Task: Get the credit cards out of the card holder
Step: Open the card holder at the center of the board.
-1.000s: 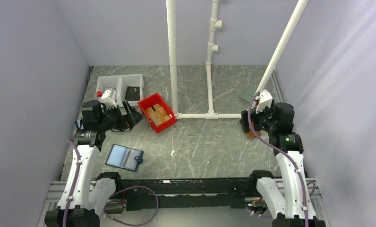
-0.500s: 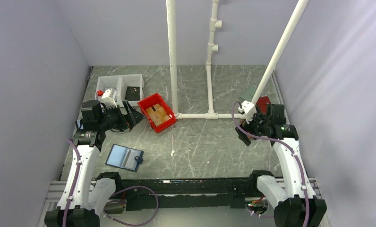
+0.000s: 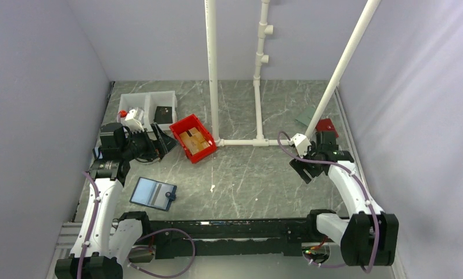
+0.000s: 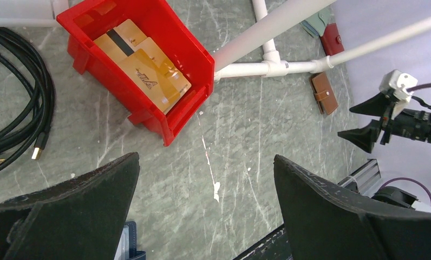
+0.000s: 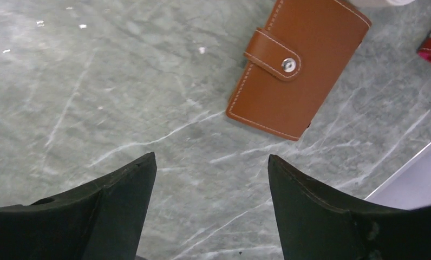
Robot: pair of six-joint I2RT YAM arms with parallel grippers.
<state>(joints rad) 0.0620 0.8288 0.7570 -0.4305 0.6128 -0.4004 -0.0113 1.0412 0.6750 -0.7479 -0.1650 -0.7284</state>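
The card holder (image 5: 297, 67) is a brown leather bifold, lying flat on the table and closed by a strap with a metal snap. In the left wrist view the card holder (image 4: 324, 93) lies near the white pipe. In the top view the right arm hides it. No credit cards show in it. My right gripper (image 5: 210, 157) hovers open just short of the holder, nothing between its fingers; from above it (image 3: 303, 170) points left. My left gripper (image 4: 205, 157) hangs wide open and empty over bare table, at the left (image 3: 159, 142) beside the red bin.
A red bin (image 4: 191, 59) holds gold cards (image 4: 143, 67). An opened blue-edged folder (image 3: 153, 193) lies near the left arm. A red wallet (image 3: 326, 125) and a green one (image 3: 306, 116) lie at the far right. White pipes (image 3: 258, 141), a white tray (image 3: 148, 107), black cables (image 4: 18, 108).
My right arm has come down and toward the near edge, its wrist turning, which uncovered the red wallet behind it. The left arm has not moved.
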